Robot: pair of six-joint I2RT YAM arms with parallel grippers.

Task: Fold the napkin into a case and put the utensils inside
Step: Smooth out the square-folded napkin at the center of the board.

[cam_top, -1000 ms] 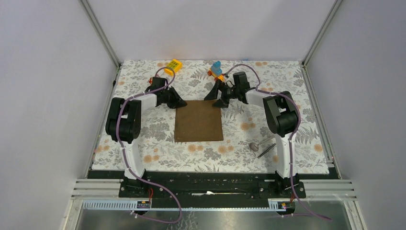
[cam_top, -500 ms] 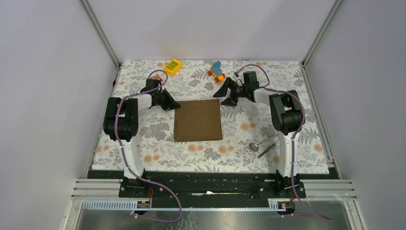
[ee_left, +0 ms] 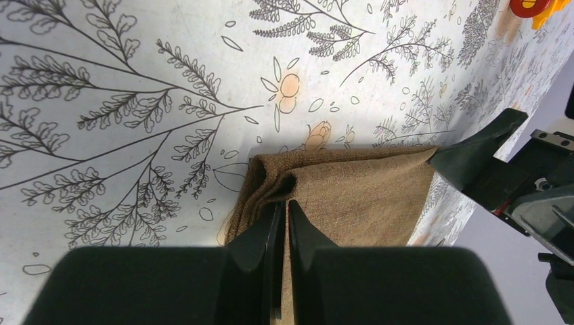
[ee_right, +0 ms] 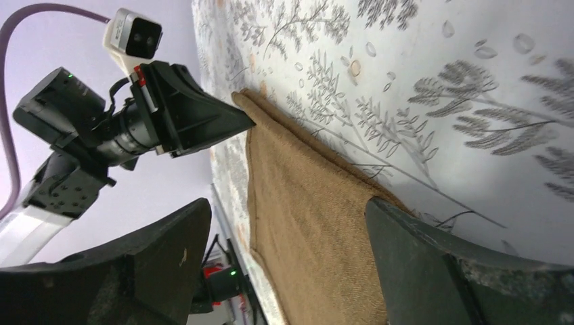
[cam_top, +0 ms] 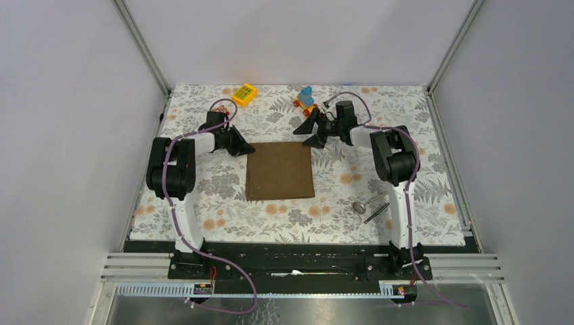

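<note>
The left arm's black two-finger gripper (ee_left: 279, 210) now sits a little further left than a second ago, drawn back from over the dark-brown square cloth napkin (cam_top: 280, 170) to its far-left corner, with the elbow shifted slightly outward. The right arm's black two-finger gripper (cam_top: 306, 135) leaves the far-right corner, swings out to the right, then returns to just beyond that corner, further from the bases, and its elbow moves inward
</note>
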